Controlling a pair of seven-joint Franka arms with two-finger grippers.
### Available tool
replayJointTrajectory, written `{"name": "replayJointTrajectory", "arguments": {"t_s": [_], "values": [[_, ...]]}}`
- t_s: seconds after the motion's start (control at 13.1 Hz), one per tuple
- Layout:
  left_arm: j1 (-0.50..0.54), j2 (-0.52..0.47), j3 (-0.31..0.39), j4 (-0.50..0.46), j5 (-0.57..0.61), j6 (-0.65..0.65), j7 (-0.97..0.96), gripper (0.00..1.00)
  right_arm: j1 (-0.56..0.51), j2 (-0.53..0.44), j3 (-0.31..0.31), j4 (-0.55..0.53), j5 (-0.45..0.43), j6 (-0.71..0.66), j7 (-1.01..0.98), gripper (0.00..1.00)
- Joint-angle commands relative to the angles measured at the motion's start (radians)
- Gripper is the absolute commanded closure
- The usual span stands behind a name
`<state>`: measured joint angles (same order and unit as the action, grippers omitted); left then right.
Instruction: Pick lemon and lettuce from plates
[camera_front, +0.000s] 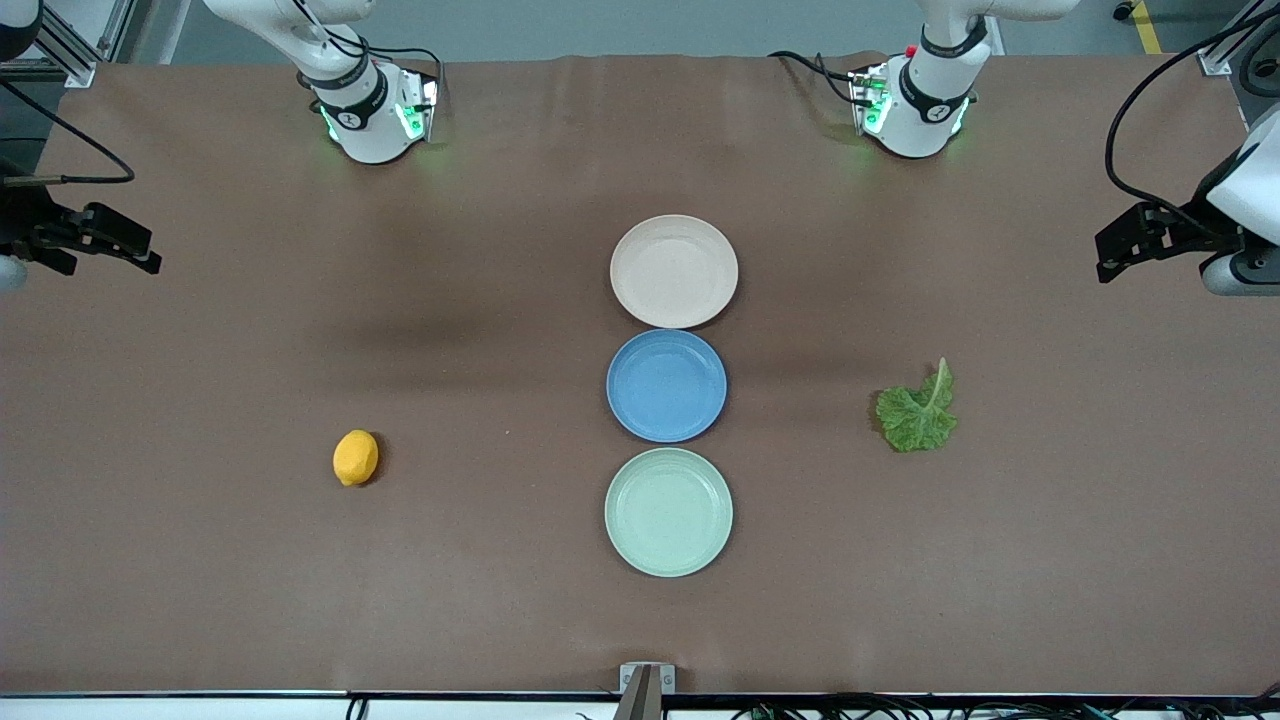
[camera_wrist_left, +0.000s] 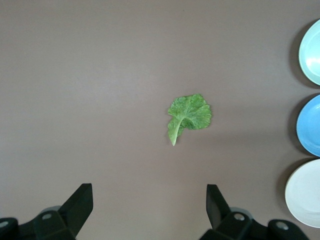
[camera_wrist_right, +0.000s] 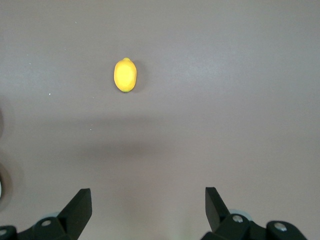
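Lemon (camera_front: 355, 458) and lettuce (camera_front: 918, 411) lie on the table (camera_front: 200, 560); left gripper (camera_wrist_left: 148, 207) and right gripper (camera_wrist_right: 147, 210) hover with fingers spread, empty.

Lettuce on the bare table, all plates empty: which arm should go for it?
Left. The lettuce lies toward the left arm's end, centred in the left wrist view between the open left gripper fingers. The right gripper, also open, is off to the side of the lemon at its own end.

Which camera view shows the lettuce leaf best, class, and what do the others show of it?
The left wrist view: the lettuce lies mid-picture on the bare table, crinkles and pale stem rib plain. The front view shows it smaller, toward the left arm's end. The right wrist view misses it.
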<state>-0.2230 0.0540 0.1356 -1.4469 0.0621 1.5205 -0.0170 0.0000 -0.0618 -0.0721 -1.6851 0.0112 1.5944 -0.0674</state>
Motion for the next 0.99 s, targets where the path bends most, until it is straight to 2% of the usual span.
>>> {"name": "replayJointTrajectory", "arguments": {"t_s": [0.0,0.23,0.38,0.76,0.91], "values": [[0.077,-0.02,-0.036,-0.006,-0.069,-0.034,0.025,0.0,0.011,-0.033,-0.006,-0.034,0.0,0.015,-0.011,0.0],[0.129,-0.037,-0.071,-0.047,-0.12,-0.057,0.039,0.0,0.012,-0.033,-0.005,-0.034,0.003,0.015,-0.011,0.0],[0.222,-0.043,-0.17,-0.059,-0.122,-0.056,0.04,0.0,0.011,-0.033,-0.005,-0.034,0.013,0.015,-0.011,0.0],[0.254,-0.085,-0.228,-0.108,-0.108,-0.008,0.04,0.0,0.009,-0.033,-0.006,-0.034,0.015,0.007,-0.011,0.0],[0.255,-0.092,-0.229,-0.121,-0.108,-0.008,0.039,0.0,0.009,-0.033,-0.006,-0.036,0.015,0.004,-0.011,0.0]]}}
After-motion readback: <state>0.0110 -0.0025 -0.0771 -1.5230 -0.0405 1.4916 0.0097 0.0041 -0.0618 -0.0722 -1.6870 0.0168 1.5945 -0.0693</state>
